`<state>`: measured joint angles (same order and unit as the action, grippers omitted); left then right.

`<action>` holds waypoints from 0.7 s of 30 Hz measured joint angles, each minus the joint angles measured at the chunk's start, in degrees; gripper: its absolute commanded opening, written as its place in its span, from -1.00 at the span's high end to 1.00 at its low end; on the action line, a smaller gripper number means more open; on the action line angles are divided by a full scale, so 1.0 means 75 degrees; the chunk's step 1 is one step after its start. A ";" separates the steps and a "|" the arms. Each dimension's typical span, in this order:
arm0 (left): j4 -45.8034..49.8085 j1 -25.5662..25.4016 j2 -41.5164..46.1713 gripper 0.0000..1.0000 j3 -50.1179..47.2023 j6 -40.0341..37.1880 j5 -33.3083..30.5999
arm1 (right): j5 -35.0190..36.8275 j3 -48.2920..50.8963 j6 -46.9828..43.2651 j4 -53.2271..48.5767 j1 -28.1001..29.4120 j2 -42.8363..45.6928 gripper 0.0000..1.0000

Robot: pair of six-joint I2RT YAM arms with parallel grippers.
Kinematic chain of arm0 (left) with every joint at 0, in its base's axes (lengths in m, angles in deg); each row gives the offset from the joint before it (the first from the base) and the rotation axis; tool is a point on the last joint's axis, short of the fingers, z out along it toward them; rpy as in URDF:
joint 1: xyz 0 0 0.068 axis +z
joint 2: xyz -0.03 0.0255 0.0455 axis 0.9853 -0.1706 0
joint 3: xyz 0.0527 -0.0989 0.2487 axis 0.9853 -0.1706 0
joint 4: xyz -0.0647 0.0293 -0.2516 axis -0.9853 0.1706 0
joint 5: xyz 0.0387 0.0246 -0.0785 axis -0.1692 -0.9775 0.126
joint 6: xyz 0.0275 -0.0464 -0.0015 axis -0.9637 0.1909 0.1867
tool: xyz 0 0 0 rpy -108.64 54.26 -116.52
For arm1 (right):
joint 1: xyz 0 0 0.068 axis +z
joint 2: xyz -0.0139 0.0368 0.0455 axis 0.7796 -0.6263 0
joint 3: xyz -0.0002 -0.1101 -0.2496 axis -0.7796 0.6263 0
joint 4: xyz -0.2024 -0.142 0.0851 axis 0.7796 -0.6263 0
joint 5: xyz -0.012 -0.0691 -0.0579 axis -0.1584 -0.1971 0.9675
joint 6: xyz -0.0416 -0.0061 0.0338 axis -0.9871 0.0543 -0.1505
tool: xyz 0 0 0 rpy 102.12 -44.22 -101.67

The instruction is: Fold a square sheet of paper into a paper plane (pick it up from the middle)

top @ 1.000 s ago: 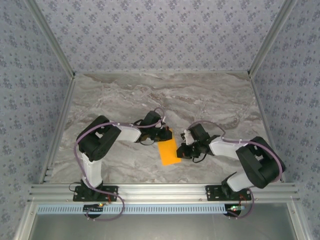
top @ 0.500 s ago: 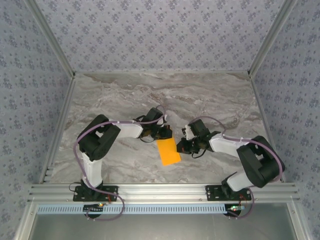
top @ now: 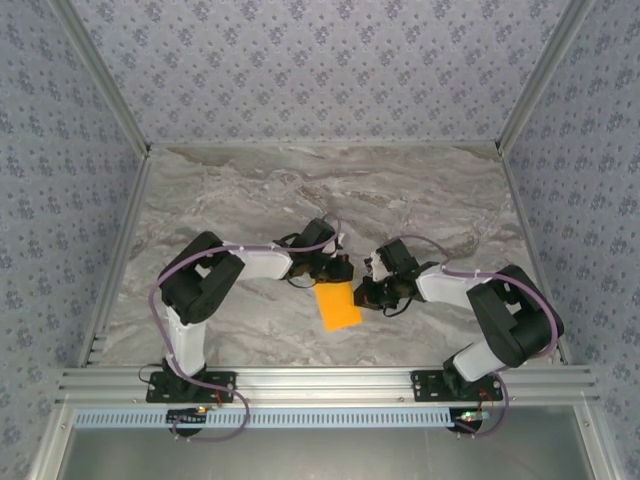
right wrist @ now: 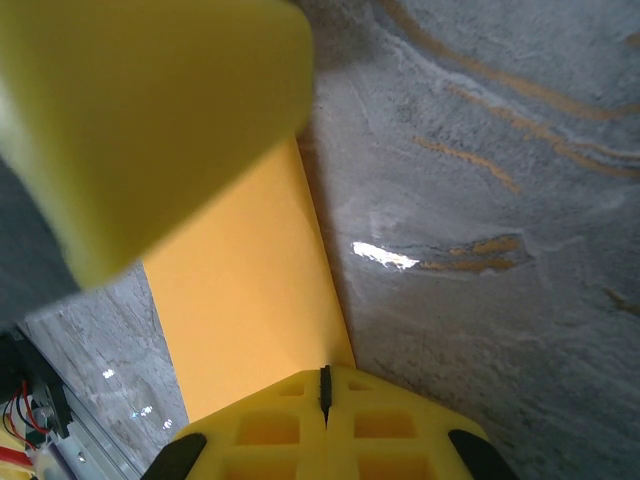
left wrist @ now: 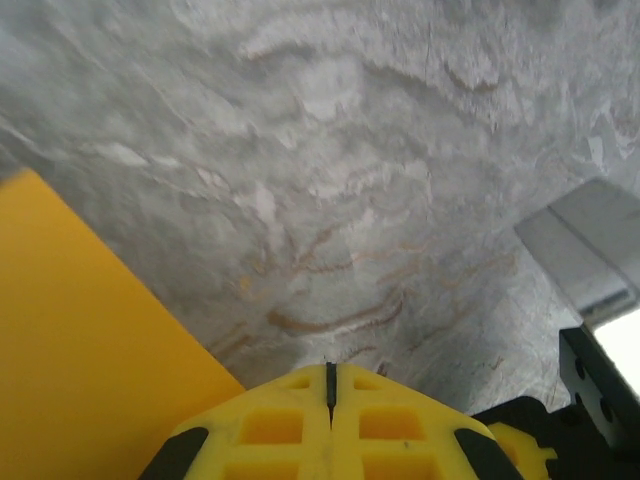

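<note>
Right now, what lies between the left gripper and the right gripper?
The far end of the orange paper lies between the left gripper and right gripper, in the top view.

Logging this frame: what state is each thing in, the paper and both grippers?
Paper: flat on the table, a narrow rectangle rather than a square, so seemingly folded once; no plane shape yet.
Left gripper: shut, nothing between its fingers, at the paper's far end.
Right gripper: shut, tips at the paper's right edge; cannot tell if it presses the paper.
</note>
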<state>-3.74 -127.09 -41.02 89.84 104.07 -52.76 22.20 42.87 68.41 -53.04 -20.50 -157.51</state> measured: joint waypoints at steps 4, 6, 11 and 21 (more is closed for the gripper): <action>-0.0017 -0.0099 -0.0035 1.00 -0.0152 0.0026 0.0000 | 0.0012 0.0000 -0.0003 -0.0017 0.0000 0.0000 1.00; -0.0102 -0.0096 -0.0058 1.00 -0.0198 0.0052 0.0020 | 0.0032 0.0000 -0.0006 -0.0029 0.0000 0.0000 1.00; -0.0265 -0.0058 -0.0058 1.00 -0.0291 0.0055 -0.0009 | 0.0119 -0.0038 -0.0090 -0.0169 0.0000 -0.0003 1.00; -0.0382 0.0291 -0.0055 1.00 -0.0358 0.0076 0.0085 | 0.0303 -0.0181 -0.0294 -0.0318 0.0003 -0.0082 1.00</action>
<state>-6.60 -124.91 -41.44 87.15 104.64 -52.13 24.47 41.52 66.20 -55.42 -20.48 -158.13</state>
